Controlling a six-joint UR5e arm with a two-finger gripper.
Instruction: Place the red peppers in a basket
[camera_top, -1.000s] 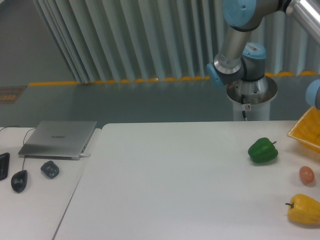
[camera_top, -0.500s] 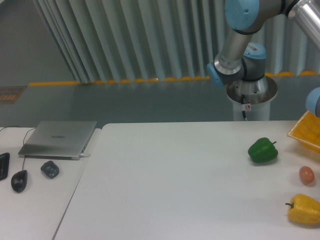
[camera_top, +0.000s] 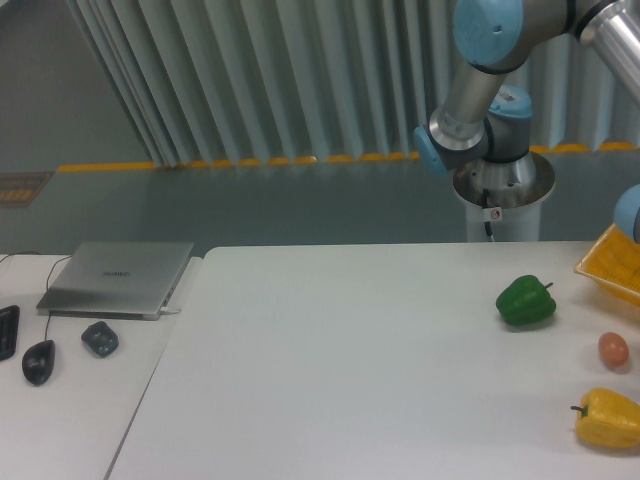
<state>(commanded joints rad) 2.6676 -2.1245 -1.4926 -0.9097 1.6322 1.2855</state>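
Note:
Only a corner of the yellow-orange lattice basket (camera_top: 614, 265) shows at the right edge of the white table (camera_top: 350, 360). No red peppers are in view. The arm's grey links and blue joints (camera_top: 470, 120) rise at the upper right and run out of frame. A further blue joint (camera_top: 630, 210) pokes in just above the basket. The gripper itself is outside the picture.
A green pepper (camera_top: 526, 300), a small orange-pink round object (camera_top: 613, 349) and a yellow pepper (camera_top: 608, 418) lie at the table's right side. A closed laptop (camera_top: 118, 277), a mouse (camera_top: 39, 361) and a small dark object (camera_top: 99, 338) sit on the left desk.
The arm's upper links have drifted slightly to the right, and the blue joint at the right edge has slid further out of frame. The objects on the table have not moved.

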